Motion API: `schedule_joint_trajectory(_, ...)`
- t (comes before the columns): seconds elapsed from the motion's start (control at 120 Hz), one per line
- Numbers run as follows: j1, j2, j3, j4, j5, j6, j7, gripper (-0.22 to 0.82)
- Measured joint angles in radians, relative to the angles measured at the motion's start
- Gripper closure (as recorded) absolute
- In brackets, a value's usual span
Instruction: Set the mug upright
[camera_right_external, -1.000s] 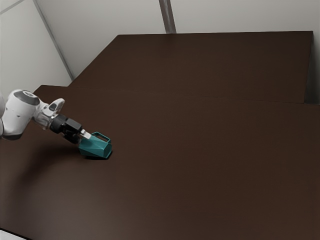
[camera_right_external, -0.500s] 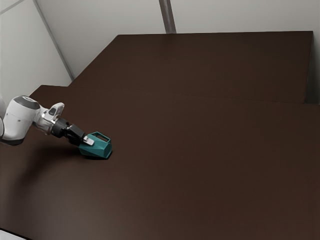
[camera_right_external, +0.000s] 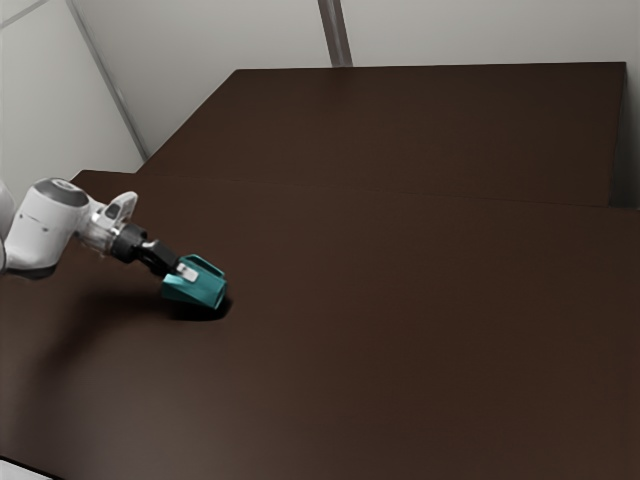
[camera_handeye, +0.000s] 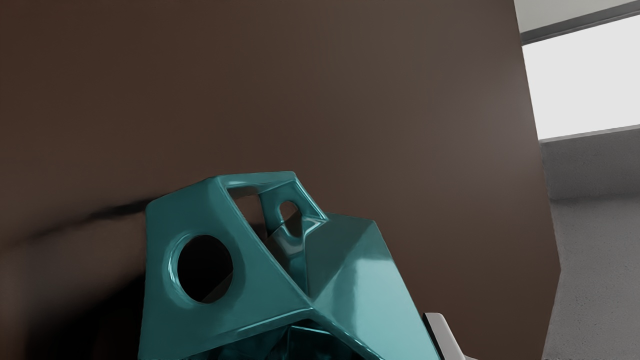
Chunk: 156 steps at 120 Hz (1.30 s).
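The teal faceted mug (camera_right_external: 207, 291) is tilted on its side in the exterior view, slightly off the table, with a dark shadow below it. My gripper (camera_right_external: 187, 272) holds it at its end toward the arm, on the exterior view's left. In the wrist view the mug (camera_handeye: 360, 280) shows its angular handle and a round hole in a flat teal face, with a dark hollow close to my hand. One pale fingertip (camera_handeye: 442, 332) lies along the mug's outer wall; the other finger is hidden by the mug.
The dark brown table (camera_right_external: 400, 340) extends toward the exterior view's right, with a second brown surface (camera_right_external: 400, 130) behind it. Pale walls (camera_right_external: 480, 30) stand beyond. In the wrist view the table's edge runs beside a grey floor (camera_handeye: 595, 280).
My gripper came down onto the mug, then took hold of it. The mug has since risen a little and tipped slightly, parting from its shadow.
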Motion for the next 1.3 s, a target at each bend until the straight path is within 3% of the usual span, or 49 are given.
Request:
schedule_joint_trajectory(0.267, -0.090, -0.181, -0.065, -0.092, 0.156, 0.172, -0.049, 0.78)
schedule_joint_trajectory(0.558, -0.097, -0.310, -0.217, -0.184, 0.429, 0.418, -0.184, 0.79)
schedule_joint_trajectory(1.167, -0.093, -0.390, -0.438, -0.347, 0.771, 0.654, -0.637, 0.78)
schedule_joint_trajectory(1.3, -0.115, -0.392, -0.457, -0.367, 0.800, 0.670, -0.730, 0.78)
